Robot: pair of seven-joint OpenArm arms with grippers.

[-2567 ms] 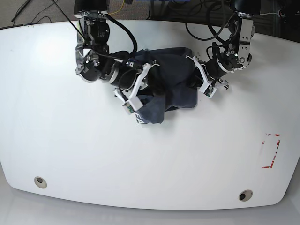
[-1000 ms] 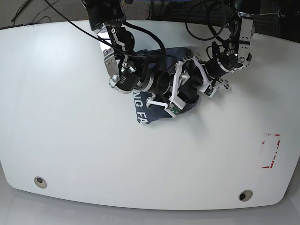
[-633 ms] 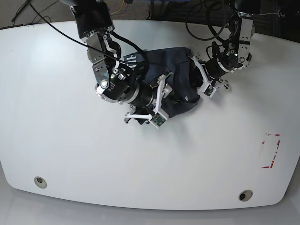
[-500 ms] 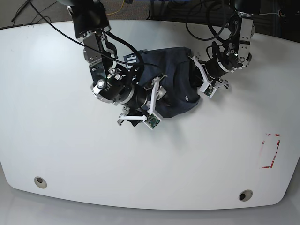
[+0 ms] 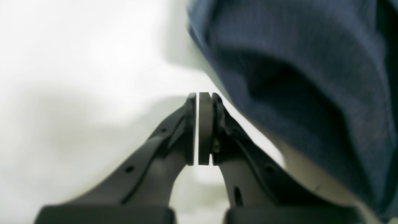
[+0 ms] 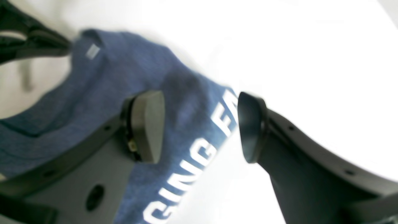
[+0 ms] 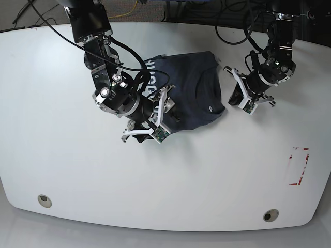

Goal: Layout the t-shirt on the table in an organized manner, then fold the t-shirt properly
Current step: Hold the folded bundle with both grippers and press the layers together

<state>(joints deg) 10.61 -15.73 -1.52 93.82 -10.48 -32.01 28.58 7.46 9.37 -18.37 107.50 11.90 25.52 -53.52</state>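
White table (image 7: 62, 155) bearing folded t-shirt (image 7: 194, 90), right gripper (image 7: 147, 126) spread wide over it, left gripper (image 7: 247, 98) pinched empty alongside; risks dragging cloth into bunching

The lower left part of the t-shirt (image 7: 191, 93) was covered by the right arm in the base view, and only the letters "HUGG" could be read beside it. In the right wrist view the lettering was cut off by the bottom edge and blurred. In the left wrist view the counter (image 5: 77, 62) was blurred throughout.
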